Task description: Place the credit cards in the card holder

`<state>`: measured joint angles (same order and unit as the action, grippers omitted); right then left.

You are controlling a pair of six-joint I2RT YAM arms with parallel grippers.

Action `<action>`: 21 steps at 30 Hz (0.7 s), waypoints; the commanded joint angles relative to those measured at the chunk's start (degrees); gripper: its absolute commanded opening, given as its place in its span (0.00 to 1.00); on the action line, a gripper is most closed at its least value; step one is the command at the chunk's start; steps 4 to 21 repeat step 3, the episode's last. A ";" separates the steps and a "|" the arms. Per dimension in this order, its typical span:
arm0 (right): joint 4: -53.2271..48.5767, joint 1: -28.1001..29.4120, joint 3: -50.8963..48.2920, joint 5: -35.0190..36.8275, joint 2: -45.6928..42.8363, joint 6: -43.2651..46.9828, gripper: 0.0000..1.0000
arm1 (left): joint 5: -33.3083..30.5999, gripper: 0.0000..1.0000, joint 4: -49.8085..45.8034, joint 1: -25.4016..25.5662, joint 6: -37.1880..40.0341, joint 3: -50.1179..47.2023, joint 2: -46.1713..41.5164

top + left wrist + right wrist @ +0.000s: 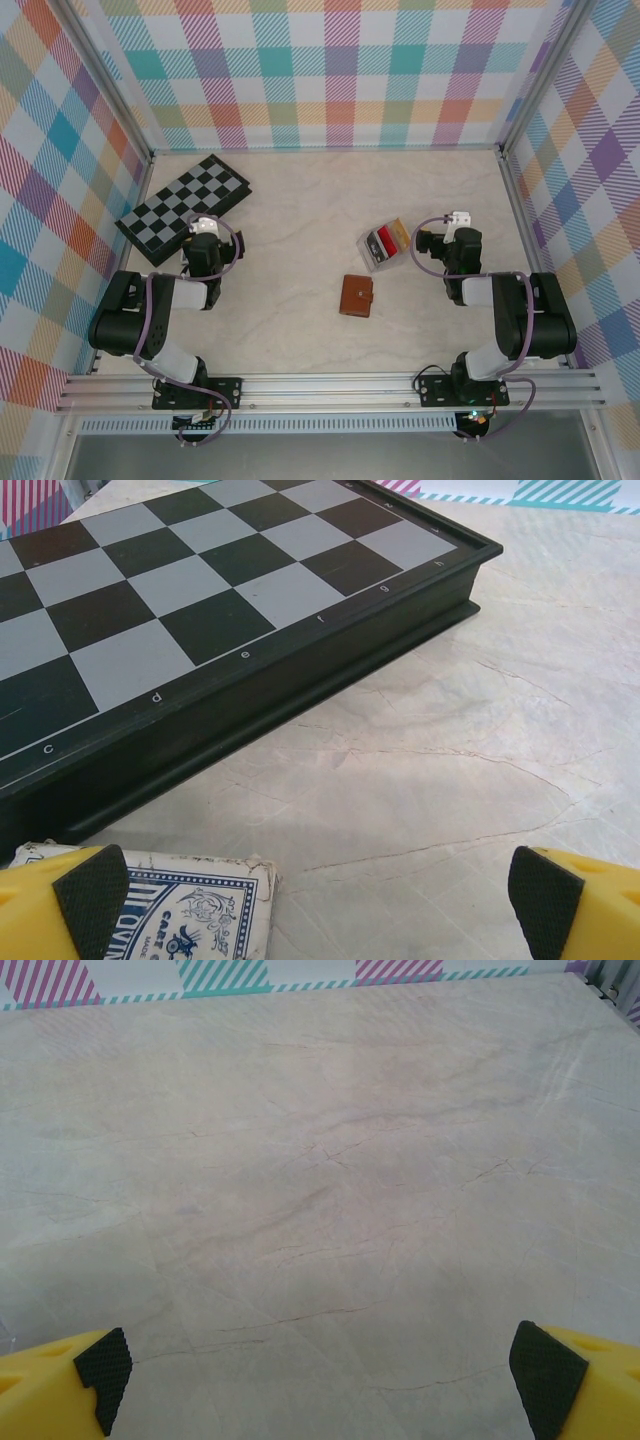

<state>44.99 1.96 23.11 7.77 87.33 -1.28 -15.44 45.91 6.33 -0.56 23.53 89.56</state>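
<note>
Folded arms sit nearest in the top view, the left gripper (205,228) at the chessboard's (185,205) near edge and the right gripper (455,222) just right of a clear tray (368,263) holding the credit cards (385,241). The card holder (356,296) lies closed on the table (300,200) just below that tray. In the left wrist view the fingers (95,895) are spread wide and empty, with a blue-patterned pack (200,910) beside one. In the right wrist view the fingers (545,1370) are wide apart, holding nothing.

You see the closed reddish-brown card holder (356,296) lying flat on the marbled table (300,200). Just beyond it, a clear plastic tray (377,264) holds the credit cards (385,240), red, black and tan. The right gripper (459,222) stands right of the tray; the left gripper (204,225) overlaps the near edge of the chessboard (180,205).
</note>
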 commanded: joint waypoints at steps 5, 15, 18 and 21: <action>2.20 -0.23 0.00 -1.44 0.03 -0.49 1.00 | 0.73 1.00 2.31 -0.55 0.56 -0.47 0.00; 2.20 -0.23 0.00 -1.44 0.03 -0.49 1.00 | 0.73 1.00 2.31 -0.55 0.56 -0.47 0.00; 2.20 -0.23 0.00 -1.44 0.03 -0.49 1.00 | 0.73 1.00 2.31 -0.55 0.56 -0.47 0.00; 2.20 -0.23 0.00 -1.44 0.03 -0.49 1.00 | 0.73 1.00 2.31 -0.55 0.56 -0.47 0.00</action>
